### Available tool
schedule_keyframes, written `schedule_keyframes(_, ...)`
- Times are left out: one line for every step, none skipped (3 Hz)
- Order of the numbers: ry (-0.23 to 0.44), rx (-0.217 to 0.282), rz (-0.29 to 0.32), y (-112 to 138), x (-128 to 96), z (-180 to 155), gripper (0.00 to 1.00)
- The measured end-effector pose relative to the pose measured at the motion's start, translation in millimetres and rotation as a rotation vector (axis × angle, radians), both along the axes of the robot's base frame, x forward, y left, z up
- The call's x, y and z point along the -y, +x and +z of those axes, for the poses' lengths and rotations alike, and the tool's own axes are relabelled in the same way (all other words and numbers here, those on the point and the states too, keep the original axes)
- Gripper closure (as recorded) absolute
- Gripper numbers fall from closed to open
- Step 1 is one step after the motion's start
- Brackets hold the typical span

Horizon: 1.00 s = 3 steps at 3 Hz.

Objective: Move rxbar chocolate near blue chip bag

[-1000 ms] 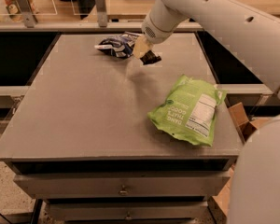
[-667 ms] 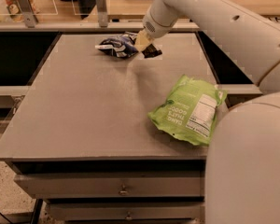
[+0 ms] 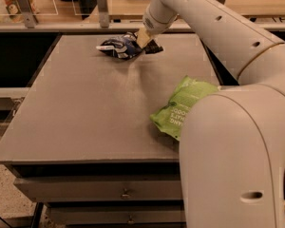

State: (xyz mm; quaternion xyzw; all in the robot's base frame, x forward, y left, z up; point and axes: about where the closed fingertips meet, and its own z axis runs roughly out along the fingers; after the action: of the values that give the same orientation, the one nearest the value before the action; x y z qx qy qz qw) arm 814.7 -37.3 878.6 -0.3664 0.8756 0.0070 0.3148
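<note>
The blue chip bag (image 3: 117,47) lies at the far middle of the grey table (image 3: 85,108). My gripper (image 3: 145,41) is just right of it, low over the table top, and is opening to let go of the rxbar chocolate (image 3: 155,48). The small black bar sticks out to the right of the tan fingers (image 3: 142,37). The bar's left end is almost at the bag's right edge. I cannot tell whether the bar touches the table.
A lime-green bag (image 3: 179,107) lies at the right of the table, partly hidden by my arm (image 3: 228,141), which fills the right foreground. A railing with posts (image 3: 101,6) runs behind the table. Drawers (image 3: 99,194) sit under the front edge.
My gripper has moved left and farther back with the black bar, from a gap right of the blue bag to right beside it.
</note>
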Motion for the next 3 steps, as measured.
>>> schedule_keyframes(0.001, -0.002, -0.031, 8.1, 4.0, -2.5, 0.39)
schedule_keyframes(0.008, -0.003, -0.046, 11.9, 7.8, -4.3, 0.15)
schedule_keyframes(0.006, -0.008, -0.043, 12.1, 6.3, -7.7, 0.00)
